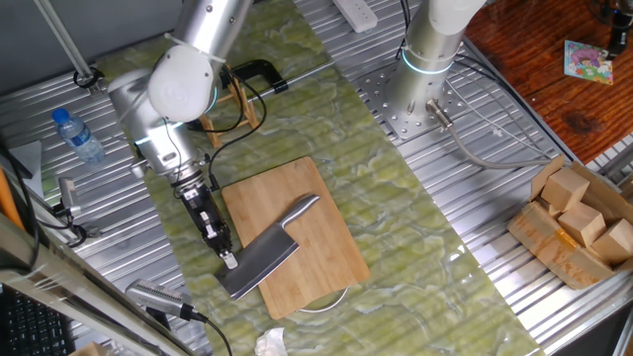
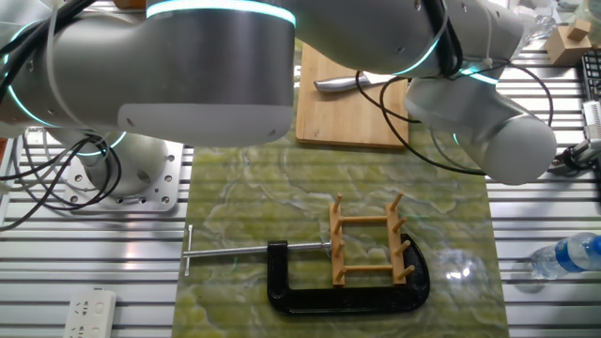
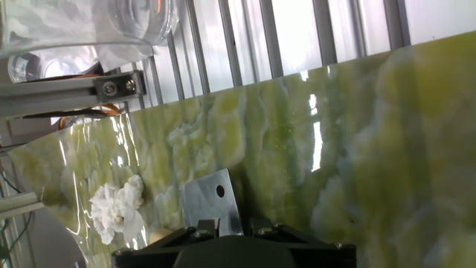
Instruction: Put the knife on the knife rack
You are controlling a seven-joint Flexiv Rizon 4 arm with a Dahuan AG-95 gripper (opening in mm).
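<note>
The knife (image 1: 262, 259) is a steel cleaver lying flat on a wooden cutting board (image 1: 297, 188), handle (image 1: 303, 209) pointing to the back right and blade end overhanging the board's near-left edge. My gripper (image 1: 227, 259) points down at a slant at that blade end. In the hand view the blade's corner with its hole (image 3: 212, 197) rises just past the gripper (image 3: 227, 225); the fingers are mostly hidden by the dark housing. The light-wood knife rack (image 1: 242, 104) stands behind the arm and shows plainly in the other fixed view (image 2: 369, 246). The knife handle (image 2: 338, 83) also shows there.
A black clamp (image 2: 310, 293) with a long steel screw lies around the rack's base. A water bottle (image 1: 77, 133) stands at the left, crumpled white paper (image 1: 269, 344) near the front edge and a box of wood blocks (image 1: 579, 222) at the right. A second arm's base (image 1: 425, 69) stands behind.
</note>
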